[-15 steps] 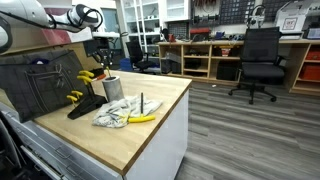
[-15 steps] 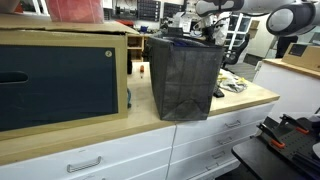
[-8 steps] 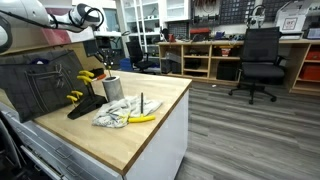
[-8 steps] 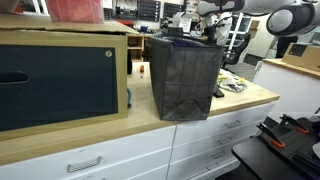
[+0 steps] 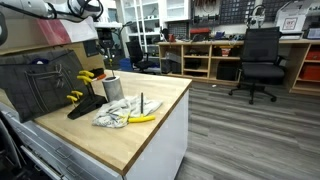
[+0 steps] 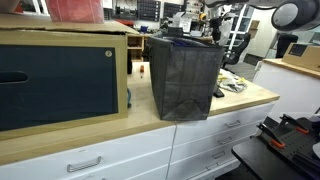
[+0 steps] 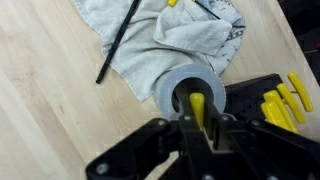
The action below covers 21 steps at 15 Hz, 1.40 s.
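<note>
Wrist view: tool (image 7: 197, 128) hides part of yellow piece (image 7: 197, 103).

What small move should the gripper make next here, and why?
Probably a short straight lift. In the wrist view the gripper is shut on a yellow-handled tool over the opening of the gray cup, with the black hex key stand close beside it; moving sideways first might catch the rim.
</note>
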{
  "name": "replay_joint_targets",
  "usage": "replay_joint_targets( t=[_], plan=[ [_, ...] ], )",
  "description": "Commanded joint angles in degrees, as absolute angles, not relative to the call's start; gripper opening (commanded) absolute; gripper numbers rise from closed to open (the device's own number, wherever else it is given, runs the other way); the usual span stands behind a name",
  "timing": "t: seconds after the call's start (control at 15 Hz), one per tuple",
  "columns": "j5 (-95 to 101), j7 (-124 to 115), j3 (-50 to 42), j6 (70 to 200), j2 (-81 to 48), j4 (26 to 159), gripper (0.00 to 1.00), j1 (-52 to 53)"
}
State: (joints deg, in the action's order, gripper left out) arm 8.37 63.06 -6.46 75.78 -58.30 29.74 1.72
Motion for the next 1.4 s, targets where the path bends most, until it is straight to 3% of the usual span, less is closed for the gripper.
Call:
replay_joint_targets(
  t=[0.0, 0.6, 1.33],
  plan=[
    [7.64, 59.46, -7.07, 72.55, -53.57, 31.21, 0.04, 0.72],
    [8.69, 44.84, -7.79, 65.8, -51.28, 33.58, 0.04, 3.6],
    [7.52, 33.99, -6.63, 67.04, -48.89, 38.24, 0.04, 3.55]
  ],
)
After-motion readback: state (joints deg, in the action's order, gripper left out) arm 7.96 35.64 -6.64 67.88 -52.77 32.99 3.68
